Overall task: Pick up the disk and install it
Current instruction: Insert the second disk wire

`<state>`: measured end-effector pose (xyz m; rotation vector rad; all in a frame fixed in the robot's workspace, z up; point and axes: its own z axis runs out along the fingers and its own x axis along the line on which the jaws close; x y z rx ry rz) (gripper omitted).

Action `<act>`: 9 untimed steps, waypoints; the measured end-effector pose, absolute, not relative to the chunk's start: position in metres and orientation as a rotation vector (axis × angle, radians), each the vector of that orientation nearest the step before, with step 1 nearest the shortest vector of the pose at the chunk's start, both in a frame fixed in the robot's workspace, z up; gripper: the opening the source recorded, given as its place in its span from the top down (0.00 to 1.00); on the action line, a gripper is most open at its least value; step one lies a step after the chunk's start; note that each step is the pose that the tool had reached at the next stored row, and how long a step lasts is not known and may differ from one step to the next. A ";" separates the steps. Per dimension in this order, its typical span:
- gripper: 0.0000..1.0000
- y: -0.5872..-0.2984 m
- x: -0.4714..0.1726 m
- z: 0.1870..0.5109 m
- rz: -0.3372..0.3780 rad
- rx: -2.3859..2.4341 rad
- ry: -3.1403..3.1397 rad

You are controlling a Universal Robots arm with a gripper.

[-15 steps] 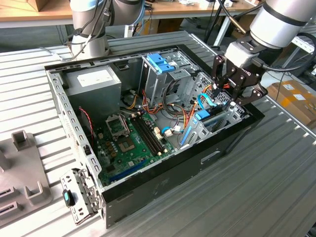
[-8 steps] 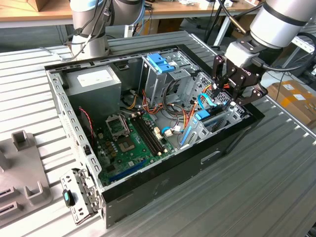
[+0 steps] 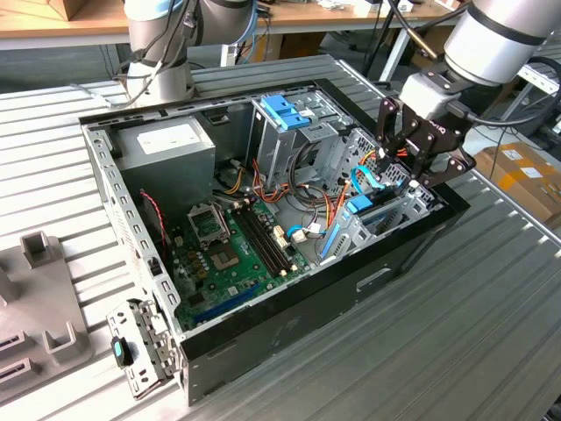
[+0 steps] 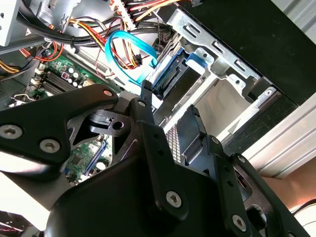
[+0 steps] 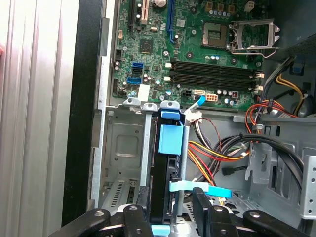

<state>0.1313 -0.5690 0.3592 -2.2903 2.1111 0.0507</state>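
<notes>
The disk (image 5: pixel 170 140) is standing on edge in the metal drive cage (image 5: pixel 123 143), lower centre of the first wrist view. In the exterior view the disk (image 3: pixel 361 209) is sitting right of centre. The gripper (image 3: pixel 410 171) is hanging directly over it; whether it is clamping the disk cannot be told. The motherboard (image 5: pixel 197 49) is lying beyond, inside the open computer case (image 3: pixel 289 324).

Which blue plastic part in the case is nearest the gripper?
The rail on the disk, at the case edge under the gripper; the latch sits on the middle cage, farther away.
</notes>
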 end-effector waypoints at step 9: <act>0.52 -0.569 0.131 0.363 0.051 -2.290 2.111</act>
